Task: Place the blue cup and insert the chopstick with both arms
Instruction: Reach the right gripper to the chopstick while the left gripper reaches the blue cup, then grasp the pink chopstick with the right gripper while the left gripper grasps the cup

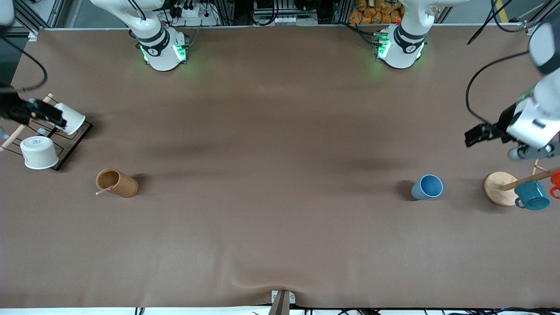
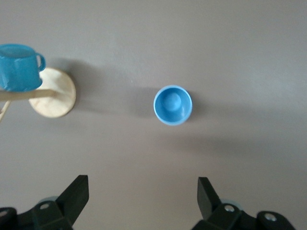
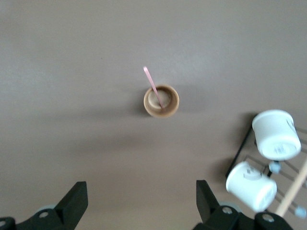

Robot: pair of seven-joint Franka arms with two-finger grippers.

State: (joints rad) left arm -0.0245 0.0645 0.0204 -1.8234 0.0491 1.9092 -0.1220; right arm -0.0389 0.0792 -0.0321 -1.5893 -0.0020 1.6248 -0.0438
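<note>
The blue cup (image 1: 427,187) stands upright with its mouth up on the brown table, toward the left arm's end; it also shows in the left wrist view (image 2: 172,105). The pale-pink chopstick (image 1: 105,190) leans inside the brown wooden cylinder (image 1: 117,183) toward the right arm's end, its end sticking out over the rim; the right wrist view shows the chopstick (image 3: 152,86) and the cylinder (image 3: 161,101). My left gripper (image 1: 472,138) hangs open and empty above the table near the mug stand (image 2: 143,191). My right gripper (image 1: 57,119) hangs open and empty over the white-cup rack (image 3: 142,194).
A teal mug (image 1: 532,195) and an orange mug (image 1: 555,181) hang on a wooden stand with a round base (image 1: 498,188) at the left arm's end. Two white cups (image 1: 39,152) (image 1: 70,117) sit on a black wire rack (image 1: 76,142) at the right arm's end.
</note>
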